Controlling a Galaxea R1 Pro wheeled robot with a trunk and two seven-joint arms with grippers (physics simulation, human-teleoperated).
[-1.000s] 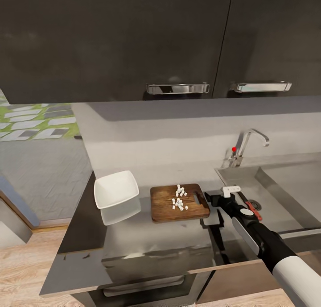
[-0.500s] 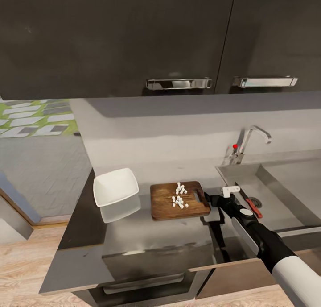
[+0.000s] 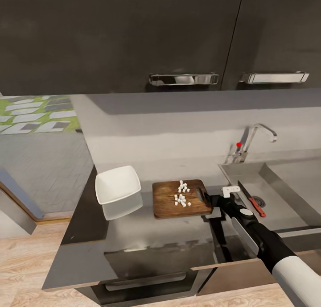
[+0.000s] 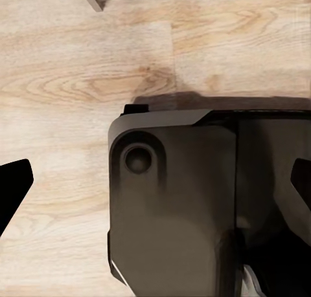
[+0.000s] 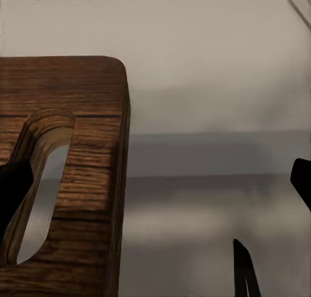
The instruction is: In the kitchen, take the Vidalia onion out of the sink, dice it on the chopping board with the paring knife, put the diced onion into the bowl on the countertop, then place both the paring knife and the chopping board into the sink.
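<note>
Brown wood marks the chopping board (image 3: pixel 180 198), which lies flat on the grey bench (image 3: pixel 133 235), with small pale onion dice (image 3: pixel 181 194) heaped on its middle. A white bowl (image 3: pixel 117 184) stands just beside the board, on the side away from the sink (image 3: pixel 285 195), and is seen to hold nothing. The red-handled knife (image 3: pixel 252 200) is seen lying in the sink basin near the drain, so that part of the task appears done.

Compared with a second ago, the whole scene is shifted slightly in the head view, which points to camera movement; the board, dice, bowl and knife are not seen to have moved on the bench. The right tool (image 3: pixel 216 203) is kept at the board's handle end. In the right wrist view its fingers are spread wide, one dark fingertip (image 5: pixel 14 193) seen at the oval handle hole, with nothing gripped. The left tool (image 4: pixel 155 180) is pointed at the wooden floor (image 4: pixel 84 70), its fingers spread and empty.

Judged from this, the dice are not yet moved to the bowl, and a grasp on the board's handle seems to be prepared.
</note>
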